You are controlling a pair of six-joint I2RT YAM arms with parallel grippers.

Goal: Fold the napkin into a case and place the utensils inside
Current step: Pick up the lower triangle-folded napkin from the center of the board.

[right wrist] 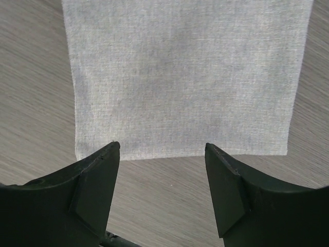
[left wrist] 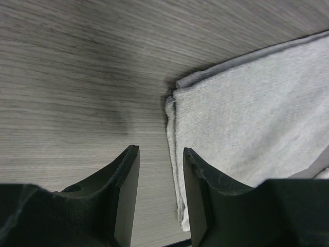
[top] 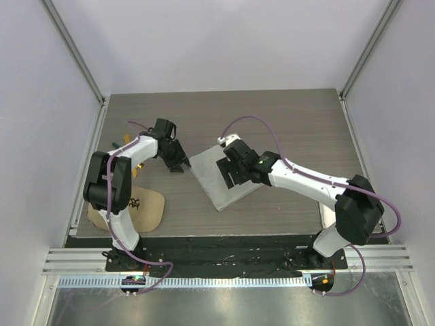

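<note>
The napkin [top: 207, 178] lies flat on the table as a light grey folded rectangle, set at an angle. My right gripper [top: 230, 176] hovers over it, open wide; in the right wrist view the gripper [right wrist: 162, 148] has the napkin's [right wrist: 180, 77] near edge just beyond its tips and bare table between them. My left gripper [top: 178, 164] sits at the cloth's left corner; there the gripper [left wrist: 161, 154] is open, with the layered napkin edge [left wrist: 177, 170] running beside its right finger [left wrist: 198, 175], not pinched. The utensils show only as orange and gold slivers [top: 128, 141] behind the left arm.
A tan cap [top: 139, 207] with a black emblem lies at the near left by the left arm's base. The wood-grain table [top: 292, 122] has white walls on three sides.
</note>
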